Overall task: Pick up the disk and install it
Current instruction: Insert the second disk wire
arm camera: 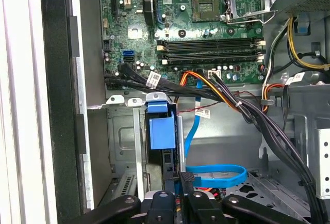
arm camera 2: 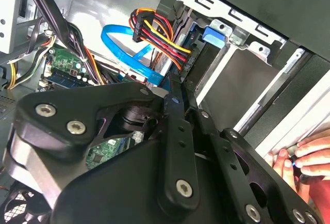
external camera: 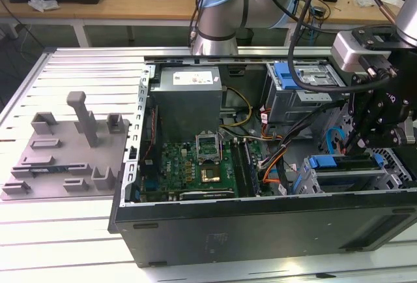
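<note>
Arm was out at the exterior view's right, black gripper dipped into the open black metal computer case. It hung over the drive cage at that end. The fingers were drawn close together, a narrow slit at most, and I could make out nothing pinched between them.

The disk – flat silver hard drive in its blue plastic carrier frame – sat in that drive cage directly beneath the fingertips. It stood on edge, with the blue frame edge facing the middle of the case. Whether the tips actually touched it, I could not tell.

In the first wrist view the gripper was lined up with a light-blue plastic latch piece on the cage. A flat blue data cable looped just beside the fingers.

The green motherboard filled the middle of the case, with the big grey metal power-supply box behind it.

A person's hand rested at the case's edge in the second wrist view – fingers curled against the rim, close to the gripper body.

Over at the exterior view's left, a grey plastic fixture plate lay on the ribbed metal table, well apart from the case.
</note>
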Available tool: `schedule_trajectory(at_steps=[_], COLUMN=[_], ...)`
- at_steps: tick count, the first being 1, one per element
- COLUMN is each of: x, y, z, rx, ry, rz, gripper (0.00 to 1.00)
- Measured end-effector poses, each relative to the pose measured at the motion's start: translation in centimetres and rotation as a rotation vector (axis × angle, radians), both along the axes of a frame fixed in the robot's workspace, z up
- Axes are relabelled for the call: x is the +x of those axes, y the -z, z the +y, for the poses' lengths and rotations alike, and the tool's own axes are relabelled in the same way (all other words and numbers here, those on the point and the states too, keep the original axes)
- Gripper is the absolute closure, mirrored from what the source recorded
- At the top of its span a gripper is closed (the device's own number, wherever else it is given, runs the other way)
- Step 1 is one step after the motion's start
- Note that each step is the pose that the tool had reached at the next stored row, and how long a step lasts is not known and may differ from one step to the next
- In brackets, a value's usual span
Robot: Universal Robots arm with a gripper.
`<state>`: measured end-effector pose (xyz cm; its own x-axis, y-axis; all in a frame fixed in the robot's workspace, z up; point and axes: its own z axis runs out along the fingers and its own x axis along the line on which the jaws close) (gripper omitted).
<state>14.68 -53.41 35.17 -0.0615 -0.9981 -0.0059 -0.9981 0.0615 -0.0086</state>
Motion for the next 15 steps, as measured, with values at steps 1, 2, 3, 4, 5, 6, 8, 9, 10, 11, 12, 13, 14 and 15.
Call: schedule_trajectory(at_steps=[1,2,3,4,5,6,8,9,10,11,12,13,14,15], x=[0.0,0.0,0.0,0.01,0.02,0.04,0.05,0.05,0.05,0.05,0.05,0.05,0.05,0.06], y=[0.0,0.01,0.01,0.04,0.06,0.07,0.1,0.12,0.14,0.17,0.19,0.21,0.24,0.27], z=[0.0,0.0,0.0,-0.01,-0.02,-0.03,-0.04,-0.04,-0.03,-0.03,-0.04,-0.04,-0.04,-0.04], rx=[0.0,0.0001,0.0,0.0,0.0001,0.0001,0.0,0.0,0.0001,0.0001,0.0,0.0,0.0,0.0001], ry=[0.0,0.0,0.0,0.0,0.0,0.0,0.0,0.0,0.0,0.0,0.0,0.0,0.0,0.0], rz=[0.0,0.0,0.0,0.0,0.0,0.0,0.0,0.0,0.0,0.0,0.0,0.0,0.0,0.0], gripper=[0.84,0.84,0.84,0.84,0.84,0.84,0.84,0.84,0.84,0.84,0.84,0.84,0.84,0.84])
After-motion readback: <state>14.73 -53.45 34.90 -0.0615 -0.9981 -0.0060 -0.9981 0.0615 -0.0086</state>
